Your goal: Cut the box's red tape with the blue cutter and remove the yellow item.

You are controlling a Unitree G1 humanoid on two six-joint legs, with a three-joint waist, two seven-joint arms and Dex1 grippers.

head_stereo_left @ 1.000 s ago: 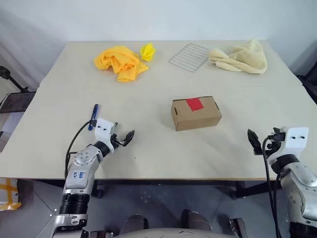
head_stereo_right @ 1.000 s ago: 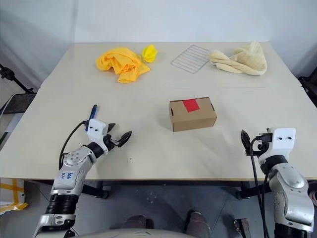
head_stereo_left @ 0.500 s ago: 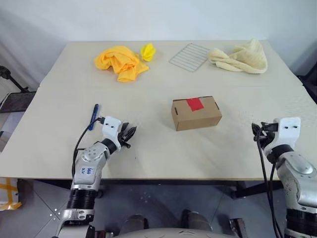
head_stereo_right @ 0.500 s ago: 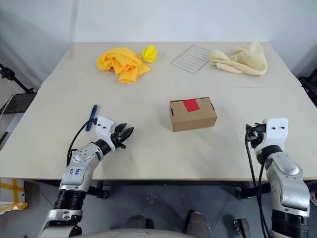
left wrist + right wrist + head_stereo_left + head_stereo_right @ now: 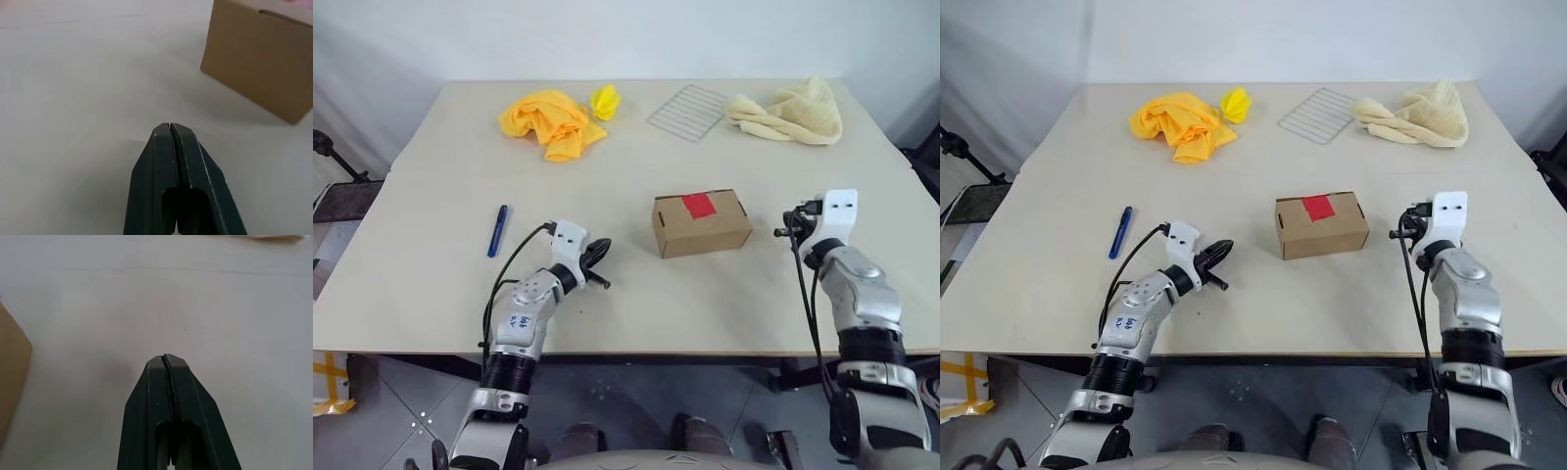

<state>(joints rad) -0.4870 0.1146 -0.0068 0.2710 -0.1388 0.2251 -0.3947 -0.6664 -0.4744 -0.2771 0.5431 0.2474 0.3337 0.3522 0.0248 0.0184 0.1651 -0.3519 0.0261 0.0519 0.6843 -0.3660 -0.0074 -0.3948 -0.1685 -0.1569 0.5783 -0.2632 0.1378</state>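
orange cloth (image 5: 551,121) | wire rack (image 5: 686,111) | cream towel (image 5: 788,113) — all far side of table (image 5: 431,196)

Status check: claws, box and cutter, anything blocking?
Left claw and right claw shut, empty, flanking the box. Red tape uncut. Blue cutter on table, untouched. Nothing blocking.

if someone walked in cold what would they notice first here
Probably the box with its red tape mid-table, flanked by the left gripper and right gripper, both shut and empty. The blue cutter lies untouched near the table's left side. At the far edge sit an orange cloth, a wire rack and a cream towel.
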